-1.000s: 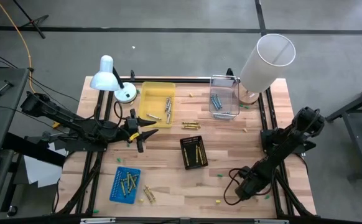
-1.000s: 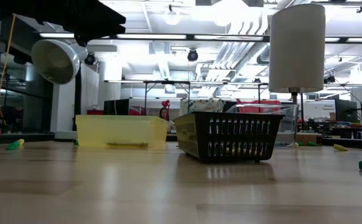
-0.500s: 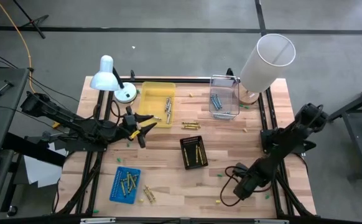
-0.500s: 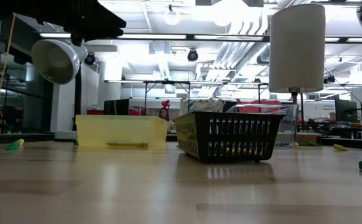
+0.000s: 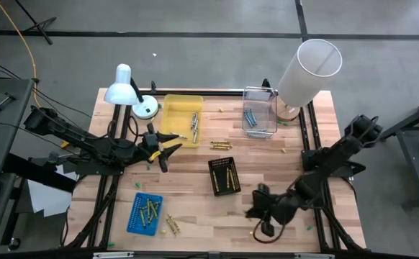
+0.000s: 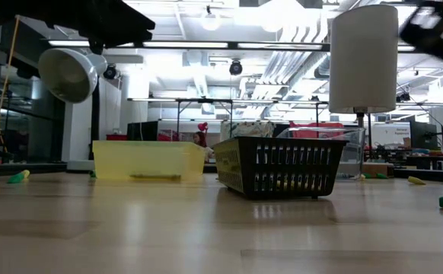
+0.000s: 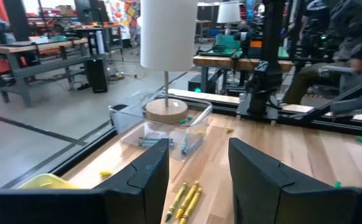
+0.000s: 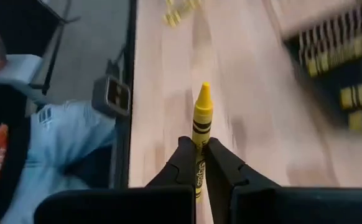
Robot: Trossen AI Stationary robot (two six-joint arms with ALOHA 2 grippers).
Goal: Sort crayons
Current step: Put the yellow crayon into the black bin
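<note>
1. Wooden worktop point(image 5: 195, 180) with a big workshop behind it: benches, ceiling lights, and in the right wrist view a person in light blue jeans at the worktop's edge.
2. Right gripper point(image 8: 198, 163) has its jaws clamped on a yellow crayon point(image 8: 200, 124). It sits right between the two fingers, tip sticking out past them, lengthwise along the jaws.
3. From above, that right gripper point(image 5: 256, 208) is over the near right part of the worktop, near the black tray point(image 5: 224, 175) and off to its near-right side. Can't make out the held crayon from up there.
4. Left gripper point(image 5: 168, 149) is over the left side, just at the near edge of the yellow tray point(image 5: 175, 108), jaws spread open and nothing between them.
5. In the left wrist view the open fingers point(image 7: 147, 171) frame a few loose yellow crayons point(image 7: 184, 199) lying on the wood ahead, apart from the jaws.
6. Other crayons: some in the yellow tray, greyish ones in the clear tray point(image 5: 260, 96), yellow ones in the black tray and on the blue tray point(image 5: 139, 216).
7. More loose ones lie between the yellow and black trays point(image 5: 221, 145) and just beside the blue tray point(image 5: 172, 224).
8. White desk lamp point(image 5: 123, 86) at the far left, tall white cylinder lamp point(image 5: 308, 72) at the far right.
</note>
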